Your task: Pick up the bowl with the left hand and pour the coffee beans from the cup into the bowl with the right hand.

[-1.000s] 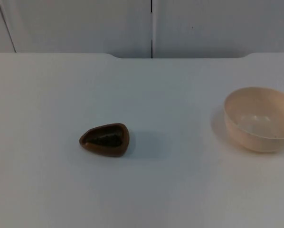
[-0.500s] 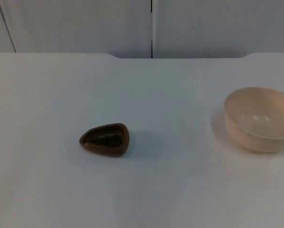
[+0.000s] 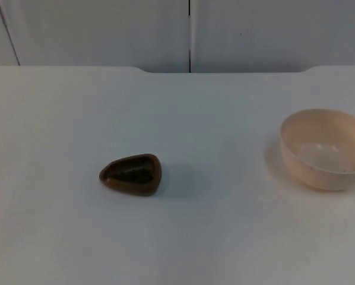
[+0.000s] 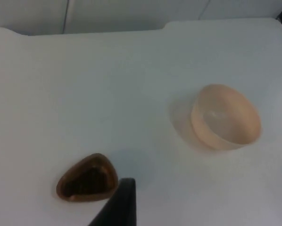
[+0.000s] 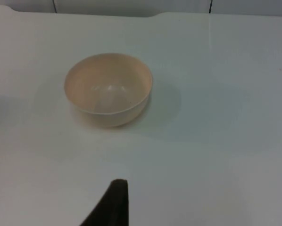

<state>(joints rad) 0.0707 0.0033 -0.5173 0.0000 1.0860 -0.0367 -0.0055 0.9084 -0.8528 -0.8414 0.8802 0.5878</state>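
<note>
A small brown cup [image 3: 132,174] with a pointed rim stands left of the table's middle, dark coffee beans inside it. A beige bowl [image 3: 324,148] stands upright and empty well to the right of the cup. My left gripper [image 4: 120,207] hangs high up, well short of the cup [image 4: 87,183], with the bowl [image 4: 225,117] farther ahead of it. My right gripper [image 5: 113,202] hovers over bare table, a good way short of the bowl [image 5: 108,88]. Neither gripper touches anything.
The white table [image 3: 213,237] ends at the grey partition wall [image 3: 189,32] behind. A shallow notch [image 3: 225,70] marks the table's far edge.
</note>
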